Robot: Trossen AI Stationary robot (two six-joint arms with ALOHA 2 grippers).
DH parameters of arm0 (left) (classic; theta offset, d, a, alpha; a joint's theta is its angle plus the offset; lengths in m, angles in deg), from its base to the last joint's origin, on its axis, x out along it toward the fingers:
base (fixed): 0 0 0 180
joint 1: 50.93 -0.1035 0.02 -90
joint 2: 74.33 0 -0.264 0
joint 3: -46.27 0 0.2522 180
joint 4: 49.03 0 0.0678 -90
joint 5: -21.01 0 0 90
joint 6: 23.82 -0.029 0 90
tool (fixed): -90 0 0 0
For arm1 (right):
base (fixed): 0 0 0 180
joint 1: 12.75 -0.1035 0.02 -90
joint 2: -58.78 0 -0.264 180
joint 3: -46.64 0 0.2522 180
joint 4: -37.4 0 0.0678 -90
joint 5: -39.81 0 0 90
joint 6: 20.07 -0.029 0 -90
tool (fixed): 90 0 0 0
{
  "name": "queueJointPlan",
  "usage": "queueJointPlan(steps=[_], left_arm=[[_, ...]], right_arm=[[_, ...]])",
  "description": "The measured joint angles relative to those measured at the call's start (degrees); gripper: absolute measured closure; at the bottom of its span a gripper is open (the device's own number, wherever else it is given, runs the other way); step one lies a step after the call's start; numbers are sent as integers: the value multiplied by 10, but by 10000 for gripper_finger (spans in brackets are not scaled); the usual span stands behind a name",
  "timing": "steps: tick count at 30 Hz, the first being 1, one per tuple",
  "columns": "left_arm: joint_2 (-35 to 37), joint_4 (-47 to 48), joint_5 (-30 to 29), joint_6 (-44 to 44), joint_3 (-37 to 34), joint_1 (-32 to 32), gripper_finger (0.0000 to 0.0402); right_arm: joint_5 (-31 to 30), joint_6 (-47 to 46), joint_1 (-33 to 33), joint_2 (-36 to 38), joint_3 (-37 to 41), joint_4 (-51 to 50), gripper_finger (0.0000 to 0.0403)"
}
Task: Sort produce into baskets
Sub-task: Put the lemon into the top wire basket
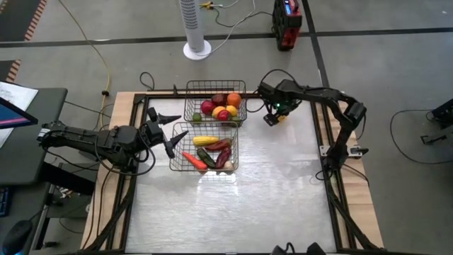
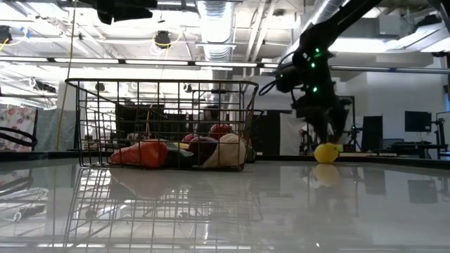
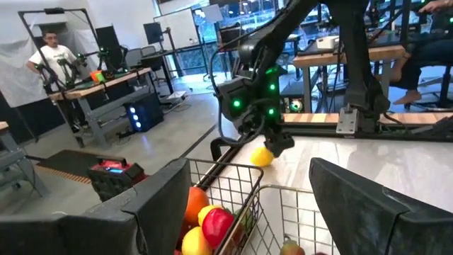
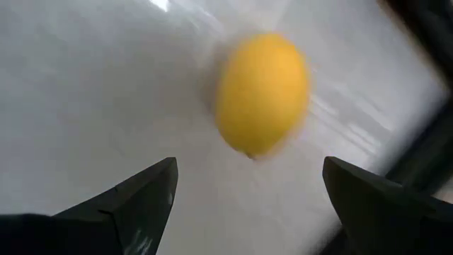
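A yellow lemon (image 4: 262,92) lies on the table to the right of the far basket; it also shows in the low view (image 2: 325,152) and the high view (image 1: 282,119). My right gripper (image 4: 248,191) is open just above it, fingers pointing down and short of it. The far wire basket (image 1: 216,86) holds round red, orange and yellow fruits. The near wire basket (image 1: 233,150) holds corn, a carrot and dark red and green long vegetables. My left gripper (image 1: 173,134) is open and empty, level, at the baskets' left side.
The two baskets stand one behind the other at the table's far middle. A wooden frame (image 1: 322,134) borders the table close to the right of the lemon. The near half of the table (image 1: 233,212) is bare. A person stands in the room beyond (image 3: 51,49).
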Motion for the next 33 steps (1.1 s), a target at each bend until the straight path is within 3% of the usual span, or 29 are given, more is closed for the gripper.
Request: queueJointPlan(steps=[6, 14, 22, 33], left_arm=[[0, 7, 0, 9, 0, 0, 123], [0, 14, 0, 5, 0, 0, 123], [0, 12, -1, 5, 0, 0, 123], [0, 12, -9, -1, 0, 0, 123]], right_arm=[[0, 19, 23, 0, 28, 109, 24], [-4, 51, 72, -1, 68, 134, 24], [12, 91, 75, -2, 99, 207, 26], [17, 106, 81, -2, 114, 204, 107]])
